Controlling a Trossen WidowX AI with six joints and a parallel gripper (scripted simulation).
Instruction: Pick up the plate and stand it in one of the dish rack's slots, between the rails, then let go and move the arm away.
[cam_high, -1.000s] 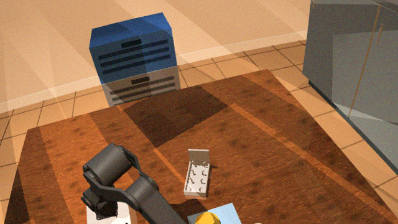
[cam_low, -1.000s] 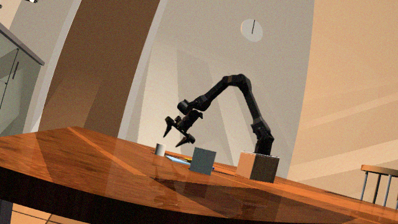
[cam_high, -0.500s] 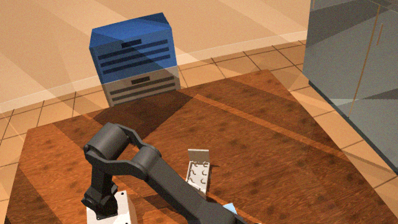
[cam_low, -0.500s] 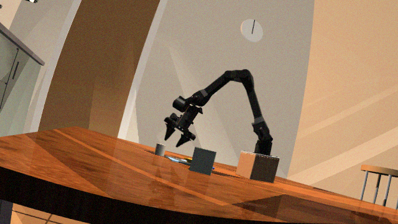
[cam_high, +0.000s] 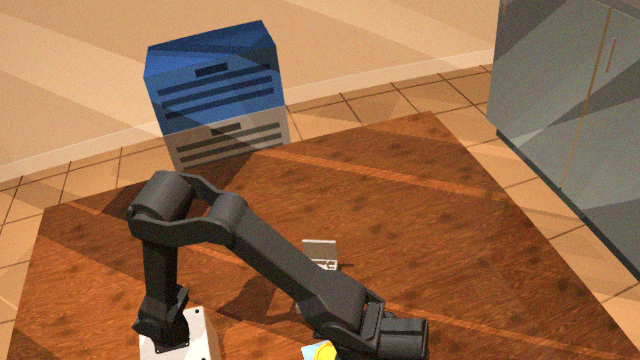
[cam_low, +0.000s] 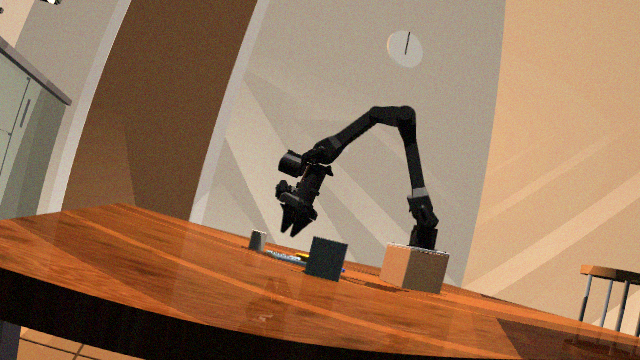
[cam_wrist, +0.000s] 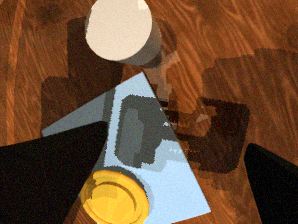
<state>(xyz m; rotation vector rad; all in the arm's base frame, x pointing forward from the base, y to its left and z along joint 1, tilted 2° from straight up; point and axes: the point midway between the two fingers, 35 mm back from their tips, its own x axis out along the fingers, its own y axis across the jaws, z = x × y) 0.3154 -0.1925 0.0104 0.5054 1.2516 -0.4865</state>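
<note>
The plate, a round yellow dish (cam_high: 326, 351) (cam_low: 303, 256) (cam_wrist: 115, 197), lies flat on a light blue square (cam_high: 309, 351) (cam_wrist: 175, 197). The dish rack (cam_high: 320, 249) (cam_low: 326, 259) shows its upright end panel in the top and exterior views; in the top view the arm hides most of its slots. My gripper (cam_low: 288, 234) (cam_wrist: 177, 140) is open and empty, pointing down above the blue square. In the wrist view the left finger overlaps the plate's left side, and the plate lies low in the picture, below and left of the middle between the fingertips.
A white cylinder (cam_low: 257, 240) (cam_wrist: 117, 31) stands beyond the blue square's corner in the wrist view. The arm's box-shaped base (cam_high: 197, 325) (cam_low: 414, 267) stands on the wooden table (cam_high: 425, 230) (cam_low: 200, 285). A blue and grey cabinet (cam_high: 215, 85) stands behind the table.
</note>
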